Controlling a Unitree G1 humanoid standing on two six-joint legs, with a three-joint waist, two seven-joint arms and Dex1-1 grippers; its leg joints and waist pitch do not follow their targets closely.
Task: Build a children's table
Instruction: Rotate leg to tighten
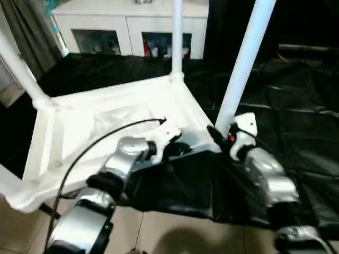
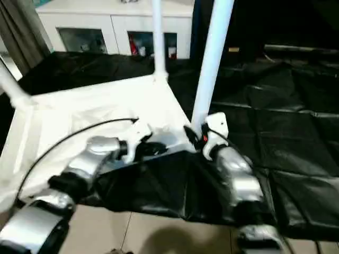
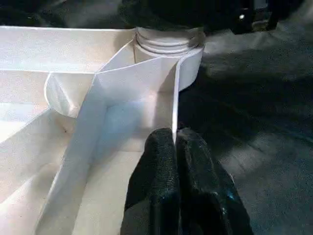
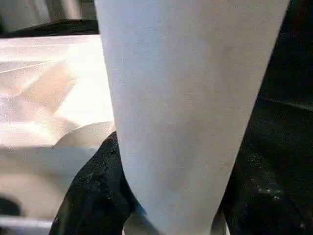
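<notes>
Upturned white plastic square table top (image 1: 106, 121), ribbed underside up, on black sheet (image 1: 296, 121).
Left gripper (image 3: 175, 147) pinches its rim near the corner socket; right gripper (image 4: 166, 196) straddles the white tubular leg (image 1: 244, 63) there, grip unclear.

A: Any writing, label, brand or number you can read anywhere?

B: None. Nothing legible on any surface.

A: What about the cabinet (image 1: 130, 24) behind, with the things inside its glass doors?

B: Coloured shapes stand there, but no letters or digits can be made out.

A: And the table (image 1: 106, 124) itself?

B: Plain white plastic, no mark or stamp that can be read.
</notes>
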